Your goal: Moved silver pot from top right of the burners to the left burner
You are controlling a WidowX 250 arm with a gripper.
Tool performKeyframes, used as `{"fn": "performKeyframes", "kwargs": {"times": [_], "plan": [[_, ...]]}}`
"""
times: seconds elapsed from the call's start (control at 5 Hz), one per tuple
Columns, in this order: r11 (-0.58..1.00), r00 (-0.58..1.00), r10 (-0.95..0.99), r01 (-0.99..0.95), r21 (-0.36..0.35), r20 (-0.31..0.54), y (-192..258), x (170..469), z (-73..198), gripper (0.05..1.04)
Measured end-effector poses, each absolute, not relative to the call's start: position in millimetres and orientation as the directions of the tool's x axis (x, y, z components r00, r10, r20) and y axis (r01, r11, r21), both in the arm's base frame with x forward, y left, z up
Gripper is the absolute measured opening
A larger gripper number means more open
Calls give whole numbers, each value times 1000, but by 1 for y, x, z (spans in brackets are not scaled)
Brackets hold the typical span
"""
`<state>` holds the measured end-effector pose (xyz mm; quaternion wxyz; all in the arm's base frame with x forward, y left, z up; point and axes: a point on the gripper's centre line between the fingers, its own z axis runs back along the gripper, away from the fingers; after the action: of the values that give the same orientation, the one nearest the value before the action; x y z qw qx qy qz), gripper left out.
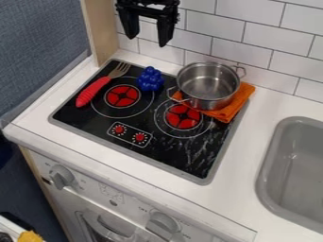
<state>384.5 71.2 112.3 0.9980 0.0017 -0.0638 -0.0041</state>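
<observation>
My gripper (148, 38) hangs at the top of the view, left of centre, with its two fingers spread apart and nothing between them. The silver pot (208, 85) stands upright at the back right of the black stove top (120, 124), partly on an orange cloth (234, 108). It sits behind the right burner (183, 117) and overlaps that burner's outer ring. The left burner (122, 96) has its red centre uncovered. The gripper is above and to the left of the pot, not touching it.
Blue toy grapes (150, 79) lie at the left burner's back edge. A fork with a red handle (93, 91) lies along the stove's left side. A wooden post (101, 33) rises at the back left; a grey sink (277, 156) is at the right.
</observation>
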Motion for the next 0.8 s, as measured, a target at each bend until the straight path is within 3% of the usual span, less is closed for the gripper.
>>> {"fn": "performKeyframes", "kwargs": {"times": [0.2, 0.4, 0.8], "plan": [[1000, 996, -10, 11, -10, 88, 70, 384, 97, 1001], [997, 992, -53, 59, -48, 114, 64, 396, 92, 1001], [980, 980, -179, 185, -75, 85, 29, 415, 69, 1001]]}}
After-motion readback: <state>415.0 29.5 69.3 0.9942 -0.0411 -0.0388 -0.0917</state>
